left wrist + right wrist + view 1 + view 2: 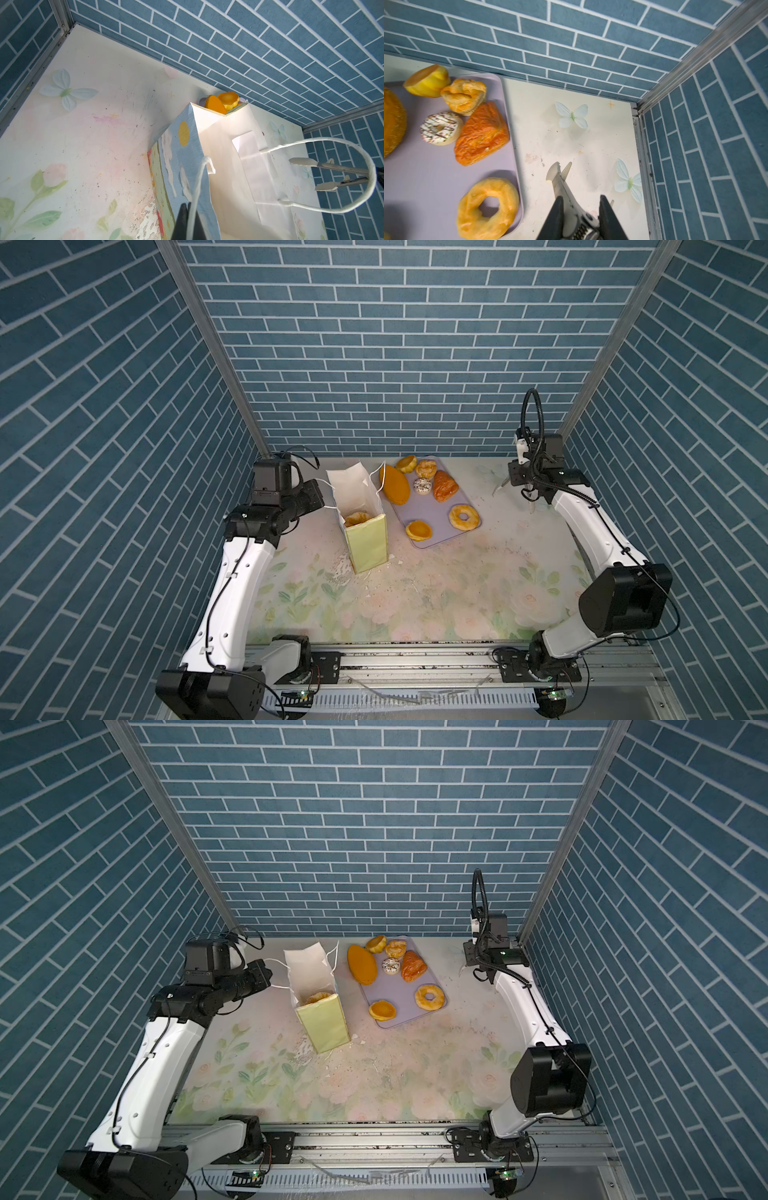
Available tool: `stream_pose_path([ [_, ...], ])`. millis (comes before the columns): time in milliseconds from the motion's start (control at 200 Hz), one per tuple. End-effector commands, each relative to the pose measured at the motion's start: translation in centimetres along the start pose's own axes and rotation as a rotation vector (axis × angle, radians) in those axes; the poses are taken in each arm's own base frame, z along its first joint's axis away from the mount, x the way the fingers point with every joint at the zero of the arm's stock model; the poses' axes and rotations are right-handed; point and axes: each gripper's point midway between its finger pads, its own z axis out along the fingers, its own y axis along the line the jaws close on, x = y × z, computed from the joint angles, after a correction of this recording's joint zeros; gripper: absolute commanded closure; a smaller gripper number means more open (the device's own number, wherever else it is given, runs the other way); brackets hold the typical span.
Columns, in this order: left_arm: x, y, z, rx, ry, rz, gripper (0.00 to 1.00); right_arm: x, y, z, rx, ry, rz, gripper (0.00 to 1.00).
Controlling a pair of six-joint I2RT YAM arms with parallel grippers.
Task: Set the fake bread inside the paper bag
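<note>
Top view, paper bag [368, 545] upright, mouth up, oval loaf [397, 486] lying front-to-back

Counter [457, 593]: pale floral print, scuffed & speckled w/ dark specks. Bag [368, 545] stands upright on it, left of centre, toward the back. Lavender tray [436, 512] lies flat just beside bag on its right, set at an angle, far end near back wall. White flecks [344, 572] around bag's base.
</note>
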Motion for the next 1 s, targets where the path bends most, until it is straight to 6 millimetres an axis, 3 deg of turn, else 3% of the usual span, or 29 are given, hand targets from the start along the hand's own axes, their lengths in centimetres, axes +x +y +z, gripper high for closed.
stream_pose_path([
  [0, -0.2, 0.2, -0.3, -0.027, 0.001, 0.006, 1.00, -5.6, -1.2, 0.5, -0.007, -0.245, -0.072, 0.88],
  [210, 0.2, 0.4, -0.3, -0.033, 0.005, -0.006, 1.00, -3.4, -0.5, 4.1, -0.057, -0.284, -0.118, 0.87],
  [350, 0.2, 0.4, -0.3, -0.036, 0.004, -0.004, 1.00, -0.8, 0.9, 4.3, -0.097, -0.294, -0.114, 0.85],
  [545, 0.2, 0.2, -0.2, -0.015, -0.002, 0.003, 1.00, 3.5, 2.7, 2.2, -0.161, -0.261, -0.059, 0.83],
  [715, 0.6, 0.1, 0.1, 0.001, 0.005, 0.012, 1.00, 8.6, 4.5, 0.5, -0.216, -0.206, -0.031, 0.80],
  [995, 0.6, -0.4, 0.0, 0.035, -0.002, 0.022, 1.00, 14.0, 6.1, -2.9, -0.273, -0.095, 0.002, 0.68],
])
